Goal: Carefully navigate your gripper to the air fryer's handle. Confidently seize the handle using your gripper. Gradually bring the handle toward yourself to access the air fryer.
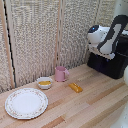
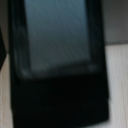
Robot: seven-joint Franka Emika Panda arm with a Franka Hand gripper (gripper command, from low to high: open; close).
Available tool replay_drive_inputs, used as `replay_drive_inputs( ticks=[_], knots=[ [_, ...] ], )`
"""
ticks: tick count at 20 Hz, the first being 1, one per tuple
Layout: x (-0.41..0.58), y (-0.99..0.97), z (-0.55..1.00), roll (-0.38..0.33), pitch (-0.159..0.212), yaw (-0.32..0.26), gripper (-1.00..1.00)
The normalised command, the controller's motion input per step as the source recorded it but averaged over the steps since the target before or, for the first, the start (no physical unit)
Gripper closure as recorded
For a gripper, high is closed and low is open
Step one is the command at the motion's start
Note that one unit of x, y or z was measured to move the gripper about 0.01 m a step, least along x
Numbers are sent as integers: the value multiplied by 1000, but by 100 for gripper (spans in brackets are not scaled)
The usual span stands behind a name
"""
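Exterior view: the arm (image 1: 111, 35) hangs over the air fryer (image 1: 112, 64), which sits on the wooden table (image 1: 95, 100) at the view's right — the gripper itself is hidden, so whether its fingers are apart or together I cannot tell. A pink mug (image 1: 61, 73), small bowl (image 1: 45, 83) and plate (image 1: 26, 102) stand well apart from it. The wrist view shows the fryer's glossy top (image 2: 57, 35), blurred — no handle is discernible.

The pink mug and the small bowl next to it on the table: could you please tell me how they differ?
The pink mug is tall and narrow, while the small bowl is low and wide. The mug is plain pink with a side handle; the bowl is pale, has no handle and holds something yellow. What the mug holds cannot be seen. Both stand upright on the wooden table, close together.
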Motion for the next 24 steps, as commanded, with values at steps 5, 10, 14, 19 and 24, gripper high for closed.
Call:
replay_drive_inputs(
  ticks=[5, 10, 14, 19, 24],
  knots=[
    [26, 0, 0, 0, 0, -3, 100],
    [6, 33, -25, 10, 12, 0, 100],
    [136, 104, 41, 260, 245, -68, 100],
    [78, 198, -37, 369, 258, -116, 100],
    [117, 263, -34, 375, 219, -130, 100]
  ],
)
